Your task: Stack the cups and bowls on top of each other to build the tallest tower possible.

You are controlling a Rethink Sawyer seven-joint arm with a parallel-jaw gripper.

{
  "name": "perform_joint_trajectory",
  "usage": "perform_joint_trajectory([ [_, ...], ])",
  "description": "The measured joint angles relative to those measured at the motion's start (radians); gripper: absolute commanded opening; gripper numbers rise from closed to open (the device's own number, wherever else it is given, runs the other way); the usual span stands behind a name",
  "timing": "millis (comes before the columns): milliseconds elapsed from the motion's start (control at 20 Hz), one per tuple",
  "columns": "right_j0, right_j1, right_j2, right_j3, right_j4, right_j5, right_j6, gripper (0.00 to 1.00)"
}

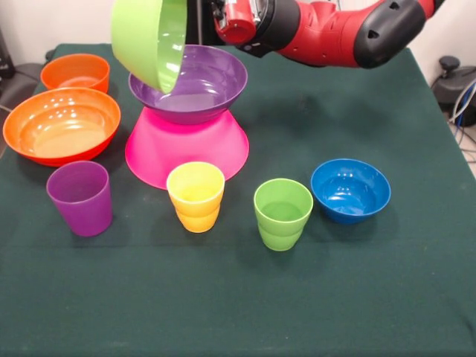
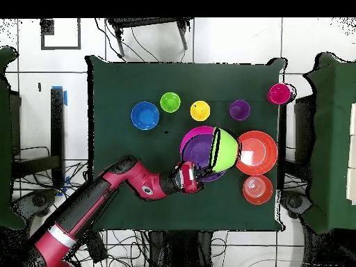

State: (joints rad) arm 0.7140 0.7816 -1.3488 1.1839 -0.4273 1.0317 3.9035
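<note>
Dark green cloth covers the table (image 1: 387, 297), and on it my red and black arm (image 1: 335, 30) reaches in from one side. My pincer (image 2: 206, 169) is at the lime green bowl (image 1: 151, 37), which hangs tilted on its side, its lower edge dipping into the purple bowl (image 1: 195, 85) (whether the two touch I cannot tell). The bowl appears held by its rim, but my fingers are hidden behind it, so I cannot tell how they stand. That purple bowl sits upright on the inverted pink bowl (image 1: 186, 145), and together they make the tower (image 2: 201, 149). Beside it lies the large orange bowl (image 1: 62, 125), with the small orange bowl (image 1: 75, 72) just behind. In front stand the purple cup (image 1: 80, 198), the yellow cup (image 1: 195, 196) and the green cup (image 1: 282, 213) in a row, all upright, and the small blue bowl (image 1: 350, 190) is next to the green one. From overhead, a pink cup (image 2: 279, 93) rests at the table's corner, well apart from the rest.
</note>
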Motion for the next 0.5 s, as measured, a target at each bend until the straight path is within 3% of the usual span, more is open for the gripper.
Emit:
perform_joint_trajectory([
  [500,0.0,0.0,0.0,0.0,0.011,0.028,0.0,0.0],
])
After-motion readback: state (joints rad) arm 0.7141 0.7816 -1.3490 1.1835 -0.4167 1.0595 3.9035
